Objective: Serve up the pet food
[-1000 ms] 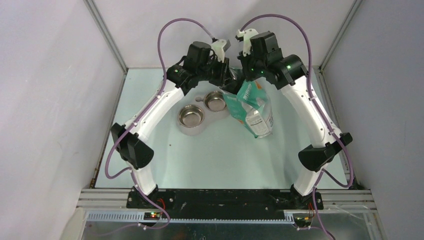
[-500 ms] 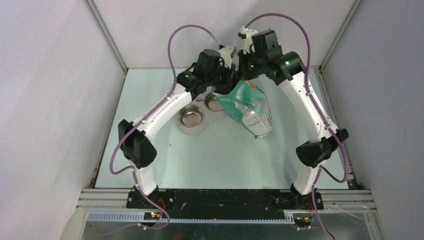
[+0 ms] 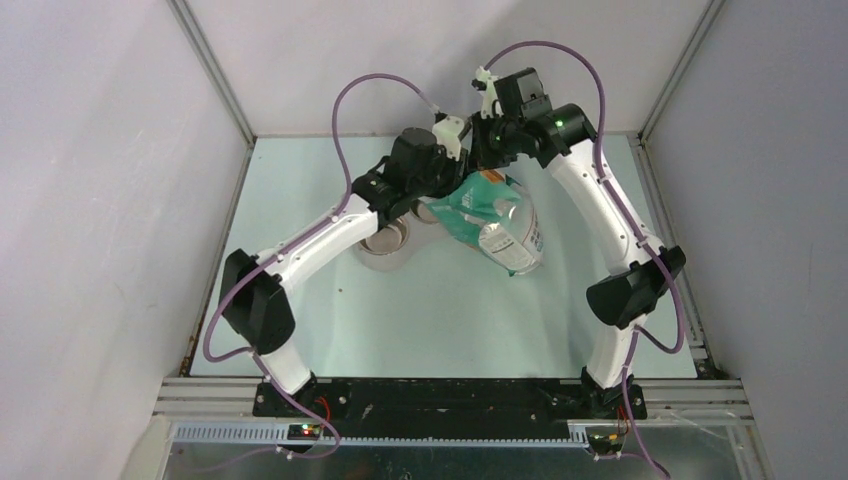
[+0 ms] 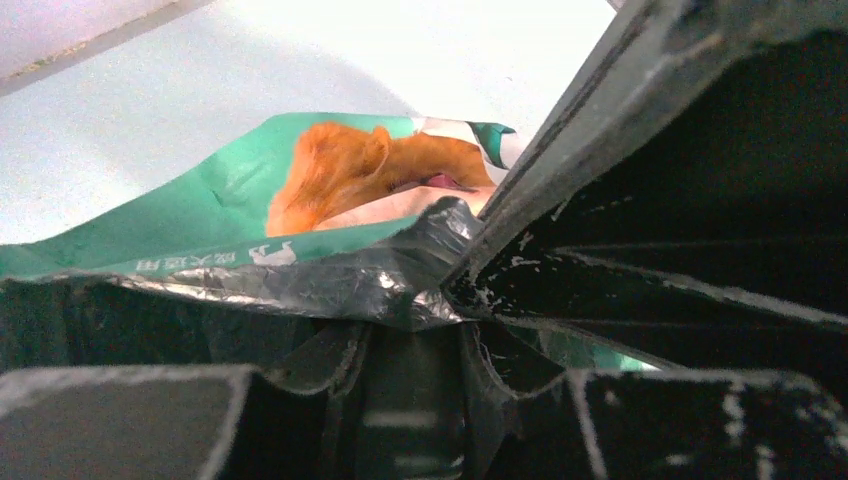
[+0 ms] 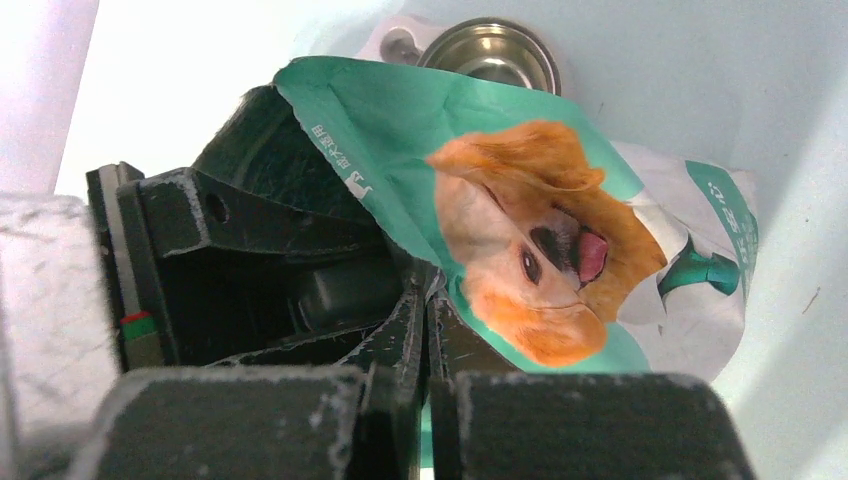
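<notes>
Left wrist view shows the left gripper (image 4: 452,292) with its black jaws pressed together on the crinkled silver foil lip of a teal-green and white printed bag (image 4: 230,210) bearing an orange dog picture. The foil bunches where the fingers meet, and the bag runs off toward 10 o'clock over the pale mint tabletop (image 4: 150,120).

Right wrist view has the right gripper (image 5: 426,292) pinched tight on another edge of the same bag (image 5: 400,130), no gap between the fingers. The dog's face lies toward 2 o'clock of the pinch. Beyond the bag's upper edge, at 12 o'clock, a round steel bowl (image 5: 492,52) sits in a pale moulded stand (image 5: 390,42).

Top external view puts both grippers at the bag's far end: the left gripper (image 3: 448,185) on its 10 o'clock corner, the right gripper (image 3: 487,165) on its 12 o'clock edge, close together. The bag (image 3: 500,225) lies at about 1 o'clock from the table's middle, its other end resting on the tabletop (image 3: 420,320). The bowl stand (image 3: 385,262) is at 11 o'clock, just beside the bag, and the left arm reaches over its far side, covering part of the bowls.

The place of the pet food cannot be told from any view.
</notes>
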